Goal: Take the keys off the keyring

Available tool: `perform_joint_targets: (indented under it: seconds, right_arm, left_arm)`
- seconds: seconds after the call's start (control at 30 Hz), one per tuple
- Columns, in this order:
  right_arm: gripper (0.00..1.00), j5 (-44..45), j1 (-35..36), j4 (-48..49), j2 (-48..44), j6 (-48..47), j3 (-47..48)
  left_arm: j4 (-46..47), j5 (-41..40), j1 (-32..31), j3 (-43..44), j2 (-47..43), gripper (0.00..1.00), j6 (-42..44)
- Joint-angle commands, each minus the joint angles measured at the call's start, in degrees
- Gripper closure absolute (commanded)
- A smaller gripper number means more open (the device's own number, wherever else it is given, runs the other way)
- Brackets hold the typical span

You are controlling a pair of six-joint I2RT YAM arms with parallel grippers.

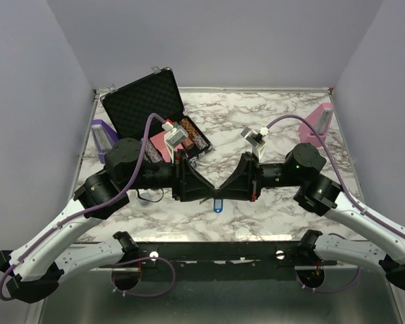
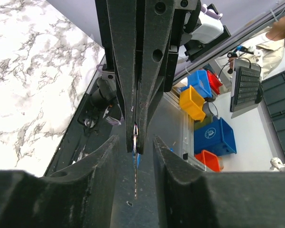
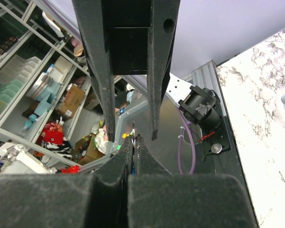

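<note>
The keyring (image 1: 219,206) hangs in the air between the two arms above the marble table (image 1: 277,210), its blue tag dangling just under the meeting fingertips. The right gripper (image 3: 133,140) is closed tight on the thin metal part. Whether that is the ring or the key cannot be told. The left gripper (image 2: 136,141) stands parted, one finger on each side of the right's tips, touching nothing visible. Both forearms lie level, pointing straight at each other, elbows out. An open black case (image 1: 145,101) sits behind the left arm.
</note>
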Motion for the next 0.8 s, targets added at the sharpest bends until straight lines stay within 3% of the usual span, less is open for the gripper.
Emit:
perform_joint_targets:
  seconds: [0.0, 0.13, 0.37, 0.53, 0.77]
  right_arm:
    - [0.99, -1.99, 0.07, -0.20, 0.12, 0.18, 2.07]
    - [0.99, -2.25, 0.07, -0.20, 0.03, 0.26, 2.42]
    - [0.99, -2.61, 0.15, -0.47, -0.14, 0.00, 2.95]
    - [0.99, -3.22, 0.07, -0.20, -0.15, -0.26, 3.48]
    - [0.99, -4.63, 0.15, 1.02, -0.41, -0.18, 3.57]
  left_arm:
    - [1.63, -3.73, -1.22, 0.95, 0.33, 0.62, -0.55]
    - [1.80, -4.96, -1.66, 0.87, 0.25, 0.78, -0.81]
    - [1.98, -5.84, -2.19, 1.48, 0.42, 0.94, -1.51]
    - [3.21, -5.58, -2.54, 1.57, 0.16, 1.00, -3.18]
    - [2.59, -6.55, -2.71, 3.24, 0.07, 1.00, -5.20]
